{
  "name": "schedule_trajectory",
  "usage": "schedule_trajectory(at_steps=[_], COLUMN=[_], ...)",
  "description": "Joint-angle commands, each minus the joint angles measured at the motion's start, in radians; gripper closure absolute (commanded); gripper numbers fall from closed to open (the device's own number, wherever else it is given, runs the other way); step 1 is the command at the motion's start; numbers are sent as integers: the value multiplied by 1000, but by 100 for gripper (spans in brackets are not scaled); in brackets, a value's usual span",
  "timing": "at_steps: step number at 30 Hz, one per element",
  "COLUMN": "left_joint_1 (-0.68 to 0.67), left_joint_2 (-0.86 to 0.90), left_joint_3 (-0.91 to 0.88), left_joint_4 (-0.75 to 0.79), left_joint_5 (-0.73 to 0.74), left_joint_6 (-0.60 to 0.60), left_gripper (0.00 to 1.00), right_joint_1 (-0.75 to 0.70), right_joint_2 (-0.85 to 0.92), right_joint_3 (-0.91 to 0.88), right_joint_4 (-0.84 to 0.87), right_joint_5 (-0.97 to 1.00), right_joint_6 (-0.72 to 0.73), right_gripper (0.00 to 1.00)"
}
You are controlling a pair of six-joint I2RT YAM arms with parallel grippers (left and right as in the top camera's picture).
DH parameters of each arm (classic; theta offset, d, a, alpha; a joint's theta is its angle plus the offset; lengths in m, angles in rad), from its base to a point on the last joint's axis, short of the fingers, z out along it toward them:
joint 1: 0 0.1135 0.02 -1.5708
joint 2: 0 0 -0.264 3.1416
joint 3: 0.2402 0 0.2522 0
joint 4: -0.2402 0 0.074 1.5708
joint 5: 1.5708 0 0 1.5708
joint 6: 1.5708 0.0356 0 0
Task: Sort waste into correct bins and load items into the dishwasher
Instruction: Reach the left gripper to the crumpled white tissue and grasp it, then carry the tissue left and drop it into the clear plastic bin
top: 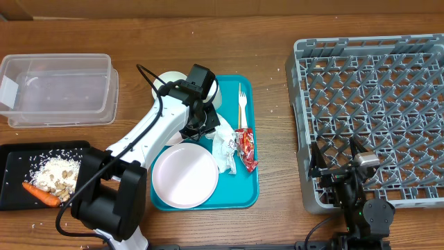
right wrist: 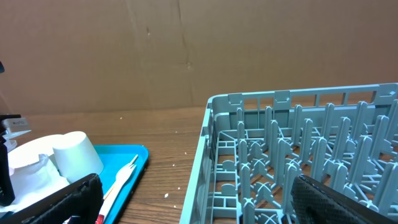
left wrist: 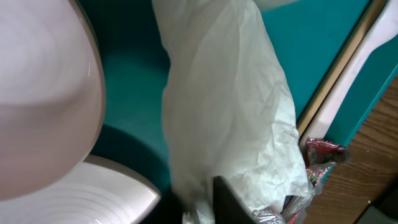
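Rice-like scraps and an orange carrot lie in the black tray at the left edge of the tabletop. The clear tub sits just behind the tray. Further right, the teal serving tray carries a white plate, a crumpled napkin, a red wrapper and a fork. The left end effector is down over this tray, clenched on the edge of the napkin. The wrist view shows paper bunched against one dark finger. At the far right stands the grey dish rack. The right end effector hovers at its near left corner, released, fingers spread wide and holding nothing.
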Motion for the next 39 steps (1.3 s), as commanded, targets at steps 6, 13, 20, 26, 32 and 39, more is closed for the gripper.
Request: schedule_trajectory(at_steps=[6, 13, 20, 26, 32, 39], left_joint_1=[-9, -9, -6, -5, 54, 252], left_joint_2=[7, -21, -67, -155, -270, -396], left_joint_3=[13, 119, 220, 265, 269, 269], left_joint_4=[-14, -148, -233, -251, -251, -226], left_joint_5=[3, 37, 39, -19, -91, -301], left_joint_6=[7, 26, 65, 92, 92, 92], left_gripper=[96, 96, 96, 96, 96, 96], right_joint_1=[-1, -1, -1, -1, -1, -1], right_joint_2=[-8, -8, -8, -8, -8, -8], right_joint_3=[-10, -10, -10, -10, -10, -10], right_joint_4=[6, 6, 6, 6, 6, 6], right_joint_5=[3, 3, 3, 3, 3, 3], right_joint_6=[3, 3, 3, 3, 3, 3], right_gripper=[0, 0, 0, 0, 0, 0])
